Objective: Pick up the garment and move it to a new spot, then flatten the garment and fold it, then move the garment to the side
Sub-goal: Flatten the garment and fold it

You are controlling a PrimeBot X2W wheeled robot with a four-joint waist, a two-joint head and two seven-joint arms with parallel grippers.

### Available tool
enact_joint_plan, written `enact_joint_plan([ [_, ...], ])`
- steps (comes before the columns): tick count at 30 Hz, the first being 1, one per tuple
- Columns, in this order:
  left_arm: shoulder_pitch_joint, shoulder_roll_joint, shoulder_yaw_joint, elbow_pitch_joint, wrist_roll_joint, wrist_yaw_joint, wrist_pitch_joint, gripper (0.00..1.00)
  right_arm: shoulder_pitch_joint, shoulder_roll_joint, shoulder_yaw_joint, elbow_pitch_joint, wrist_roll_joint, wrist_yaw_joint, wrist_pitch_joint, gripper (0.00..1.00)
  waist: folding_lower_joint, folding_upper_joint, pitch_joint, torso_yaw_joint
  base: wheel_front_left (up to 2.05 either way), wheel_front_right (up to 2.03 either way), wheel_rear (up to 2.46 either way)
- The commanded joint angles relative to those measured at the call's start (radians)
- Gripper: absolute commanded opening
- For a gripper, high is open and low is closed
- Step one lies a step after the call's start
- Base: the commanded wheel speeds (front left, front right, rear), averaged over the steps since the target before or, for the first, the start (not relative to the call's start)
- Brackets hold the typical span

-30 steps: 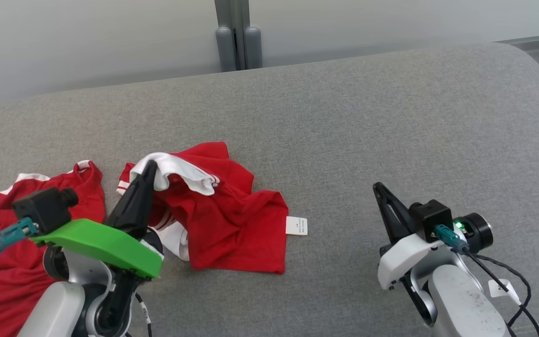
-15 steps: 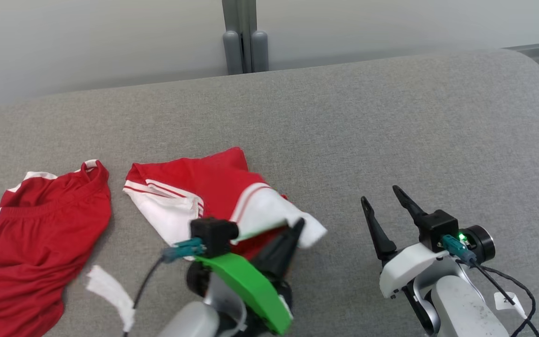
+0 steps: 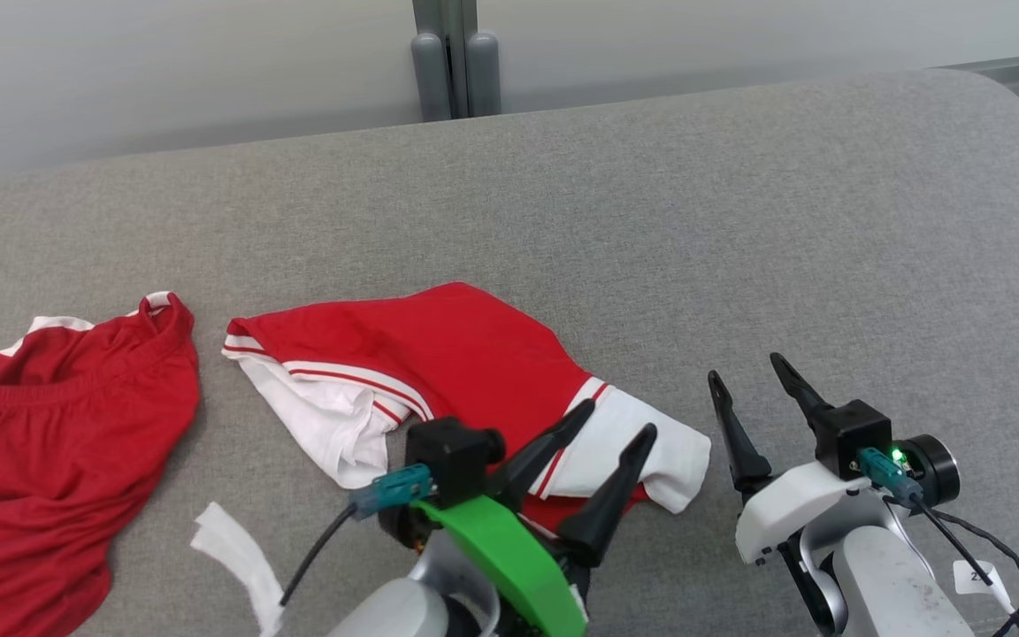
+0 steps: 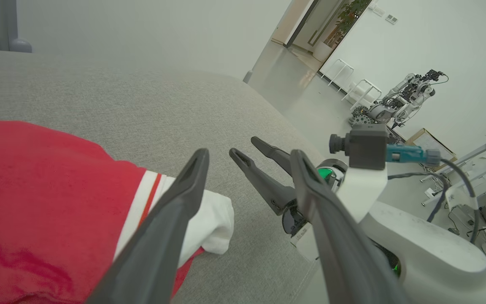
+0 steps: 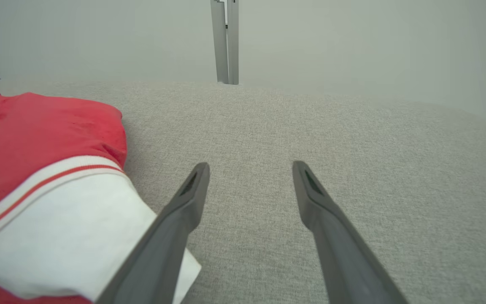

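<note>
Across the grey cushion (image 3: 651, 221), in the head view, the red and white garment (image 3: 439, 354) is lying rumpled just below the middle, with one white cuff trailing toward five o'clock. My left gripper (image 3: 618, 418) is hovering over that cuff with its fingers spread wide and gripping nothing. My right gripper (image 3: 747, 367) is waiting just beside the cuff at three o'clock, equally released and empty. A second red garment (image 3: 58, 425) is lying well apart at nine o'clock, and a white tag (image 3: 235, 553) is hanging from my left arm's cable near seven o'clock; I am leaving that garment alone. Looking along my left wrist, I am seeing the garment (image 4: 36, 190) spreading out toward eight o'clock, its white corner tucked under my nine o'clock finger, though I cannot tell whether that finger is touching the cloth. Looking along my right wrist, I am seeing the cuff at eight o'clock beside my open fingers, with bare cushion stretching toward twelve. I am judging the garment to be set down at its spot, so flattening is the step in hand. To do it well, I am planning to pinch only the top layer at two far-apart edges, one per gripper, and draw them apart low and evenly, since this soft cloth is likely to bunch if I am pulling from one side alone.
</note>
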State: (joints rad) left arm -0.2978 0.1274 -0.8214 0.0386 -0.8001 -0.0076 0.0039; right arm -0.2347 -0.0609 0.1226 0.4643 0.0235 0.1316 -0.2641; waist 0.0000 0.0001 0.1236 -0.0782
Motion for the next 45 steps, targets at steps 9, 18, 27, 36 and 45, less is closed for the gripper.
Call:
enact_joint_plan([
  [9,0.137,0.091,0.117,-0.092,-0.11,0.165,0.092,1.0,0.006,0.006,-0.002,0.001,0.003,-0.002,0.0,1.0,0.0,-0.0001,-0.005,0.002,0.0,0.0,0.0],
  [18,0.144,0.066,0.129,0.025,-0.201,0.16,0.149,1.0,-0.013,0.009,-0.015,-0.012,0.002,-0.002,0.0,1.0,0.0,-0.0001,0.03,-0.026,0.0,0.0,0.0],
  [27,0.1,0.035,0.146,0.139,-0.213,0.118,0.111,1.0,-0.019,0.01,-0.02,-0.013,0.001,-0.002,0.0,1.0,0.0,-0.0001,0.051,-0.04,0.0,0.0,0.0],
  [36,0.059,0.014,0.128,0.19,-0.228,0.059,0.121,0.0,-0.02,0.01,-0.025,-0.009,0.005,-0.002,0.0,1.0,0.0,-0.0001,0.047,-0.041,0.0,0.0,0.0],
  [45,-0.082,0.052,0.129,0.068,-0.257,0.001,0.254,0.0,-0.016,0.009,-0.017,-0.012,0.047,-0.002,0.0,1.0,0.0,-0.0001,0.017,-0.073,0.0,0.0,0.0],
])
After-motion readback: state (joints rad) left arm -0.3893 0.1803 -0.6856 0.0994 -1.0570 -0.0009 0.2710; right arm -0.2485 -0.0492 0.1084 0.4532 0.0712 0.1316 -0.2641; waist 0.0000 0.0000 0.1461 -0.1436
